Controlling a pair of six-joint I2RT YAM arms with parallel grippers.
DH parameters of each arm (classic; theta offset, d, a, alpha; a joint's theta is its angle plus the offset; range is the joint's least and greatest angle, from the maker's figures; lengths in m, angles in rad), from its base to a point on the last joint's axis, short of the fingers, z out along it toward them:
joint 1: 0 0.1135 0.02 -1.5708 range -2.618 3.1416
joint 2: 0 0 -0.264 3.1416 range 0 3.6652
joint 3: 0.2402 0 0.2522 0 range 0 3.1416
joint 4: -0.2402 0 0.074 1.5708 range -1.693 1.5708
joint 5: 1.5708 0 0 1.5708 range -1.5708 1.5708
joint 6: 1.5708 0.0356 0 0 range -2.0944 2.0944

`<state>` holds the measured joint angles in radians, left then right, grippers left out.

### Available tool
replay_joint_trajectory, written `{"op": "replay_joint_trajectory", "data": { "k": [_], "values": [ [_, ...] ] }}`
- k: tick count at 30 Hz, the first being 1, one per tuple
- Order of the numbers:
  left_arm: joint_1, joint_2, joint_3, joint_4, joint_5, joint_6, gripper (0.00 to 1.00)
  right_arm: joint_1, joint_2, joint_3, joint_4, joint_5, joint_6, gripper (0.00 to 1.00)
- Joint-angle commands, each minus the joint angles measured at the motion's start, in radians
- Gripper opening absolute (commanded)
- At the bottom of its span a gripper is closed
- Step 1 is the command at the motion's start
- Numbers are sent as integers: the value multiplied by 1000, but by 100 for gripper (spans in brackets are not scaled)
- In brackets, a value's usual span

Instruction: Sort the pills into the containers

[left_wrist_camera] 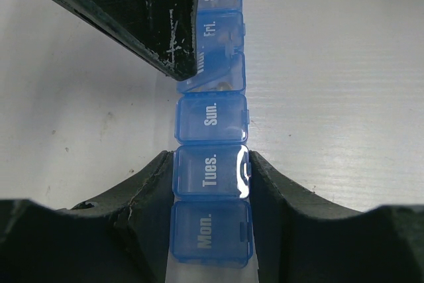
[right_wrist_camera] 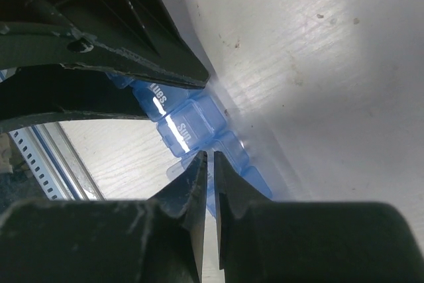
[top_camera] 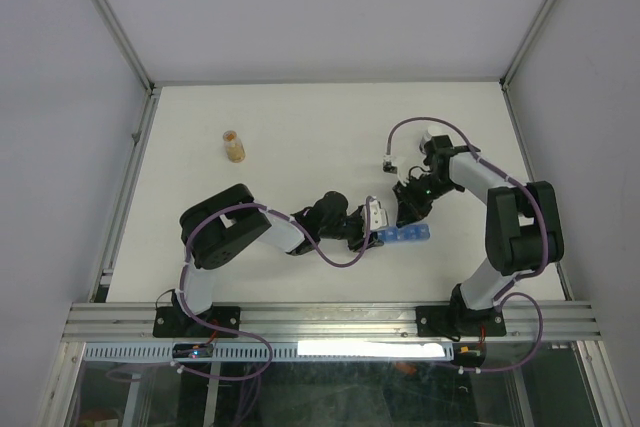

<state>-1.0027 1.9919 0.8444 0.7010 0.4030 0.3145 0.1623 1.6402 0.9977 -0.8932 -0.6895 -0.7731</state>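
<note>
The translucent-blue pill organizer (top_camera: 410, 237) lies on the white table near the front middle. In the left wrist view the organizer (left_wrist_camera: 211, 117) shows lids marked Mon., Tues., Sun., Fri. and Sat. My left gripper (left_wrist_camera: 212, 164) is shut on its Tues. and Mon. end, with a finger against each side. The compartment beyond Sun. has its lid tilted up, and a tan bit (left_wrist_camera: 222, 86), maybe a pill, shows inside. My right gripper (right_wrist_camera: 210, 156) is shut to a thin slit, its tips at that raised lid of the organizer (right_wrist_camera: 192, 124). I see nothing between them.
A small orange-tan bottle (top_camera: 234, 146) stands far left at the back. A small white object with a dark band (top_camera: 387, 161) sits beside the right arm's cable. White walls enclose the table, and a metal rail (top_camera: 330, 322) runs along its near edge.
</note>
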Motion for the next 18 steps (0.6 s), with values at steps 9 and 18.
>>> {"op": "replay_joint_trajectory", "data": {
  "k": [9,18],
  "values": [
    [-11,3,25,-1,31,19,31,40,-42,-12,-39,92,-26,10],
    [-11,1,21,-1,33,21,29,42,-96,-14,-67,43,-34,10]
  ]
}}
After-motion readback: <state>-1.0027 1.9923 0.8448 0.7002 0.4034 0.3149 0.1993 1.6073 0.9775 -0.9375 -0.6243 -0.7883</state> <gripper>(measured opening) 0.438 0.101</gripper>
